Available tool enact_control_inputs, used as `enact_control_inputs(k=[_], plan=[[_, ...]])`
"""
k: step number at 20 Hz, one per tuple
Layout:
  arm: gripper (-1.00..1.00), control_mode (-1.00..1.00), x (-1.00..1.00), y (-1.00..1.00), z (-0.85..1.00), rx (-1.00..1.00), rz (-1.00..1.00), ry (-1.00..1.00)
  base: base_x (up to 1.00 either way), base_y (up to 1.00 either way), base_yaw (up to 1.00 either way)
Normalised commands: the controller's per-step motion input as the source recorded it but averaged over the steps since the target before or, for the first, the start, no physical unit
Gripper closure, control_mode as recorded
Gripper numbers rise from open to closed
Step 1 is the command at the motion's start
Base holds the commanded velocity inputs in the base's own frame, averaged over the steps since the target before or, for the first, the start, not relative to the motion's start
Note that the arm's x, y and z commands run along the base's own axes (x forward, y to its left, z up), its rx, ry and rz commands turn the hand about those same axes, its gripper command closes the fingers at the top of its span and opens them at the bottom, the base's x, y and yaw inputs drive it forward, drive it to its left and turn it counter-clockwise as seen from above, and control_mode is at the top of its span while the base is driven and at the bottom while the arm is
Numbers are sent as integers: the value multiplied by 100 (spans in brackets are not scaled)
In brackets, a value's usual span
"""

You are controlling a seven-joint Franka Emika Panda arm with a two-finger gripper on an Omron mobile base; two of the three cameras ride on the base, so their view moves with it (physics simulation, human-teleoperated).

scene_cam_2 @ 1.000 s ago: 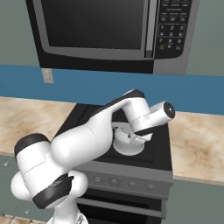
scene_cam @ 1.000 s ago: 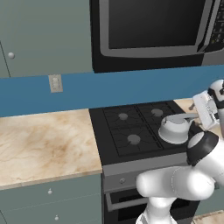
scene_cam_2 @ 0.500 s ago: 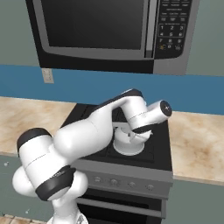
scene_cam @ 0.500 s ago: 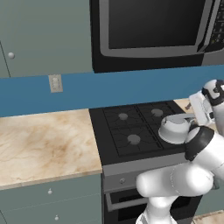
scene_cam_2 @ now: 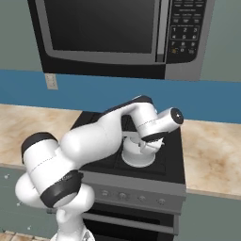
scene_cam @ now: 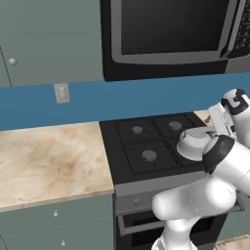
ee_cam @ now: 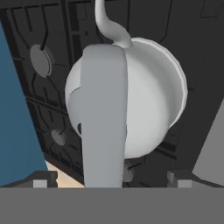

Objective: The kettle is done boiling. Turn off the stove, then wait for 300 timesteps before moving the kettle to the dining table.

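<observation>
The silver-grey kettle [scene_cam: 191, 144] stands on the front right burner of the black stove [scene_cam: 141, 146]. In the right base view the kettle [scene_cam_2: 137, 154] is partly covered by my wrist, and small knobs [scene_cam_2: 122, 195] line the stove's grey front panel. In the hand view I look down on the kettle [ee_cam: 148, 96] at a slant; its flat grey handle [ee_cam: 104, 113] runs up the middle and its spout [ee_cam: 107, 24] points to the top. My gripper [ee_cam: 111, 180] is open just above it, with one fingertip on either side of the handle and not touching it. The dining table is out of view.
A black microwave [scene_cam: 171, 34] hangs low over the stove. Beige marble counter lies to the left [scene_cam: 49, 161] and to the right [scene_cam_2: 214, 155] of the stove. Grey-green drawers [scene_cam: 53, 224] sit under the left counter, and a blue backsplash with an outlet [scene_cam: 61, 93] runs behind.
My hand has shifted only slightly above the kettle. The kettle has stayed on its burner.
</observation>
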Motion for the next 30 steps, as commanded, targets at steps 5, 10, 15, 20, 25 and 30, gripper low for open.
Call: enact_control_inputs(k=[5, 10, 15, 20, 25, 30], plan=[[-100, -100, 12, 0, -6, -2, 0, 0, 0, 0, 0], [-100, -100, 12, 0, -8, -1, 0, 0, 0, 0, 0], [-100, -100, 8, 0, -10, 0, 0, 0, 0, 0, 0], [100, -100, 7, 0, -11, 0, 0, 0, 0, 0, 0], [100, -100, 4, 0, -2, 0, 0, 0, 0, 0, 0], [100, -100, 0, 0, 0, -1, 0, -2, 0, 0, 0]])
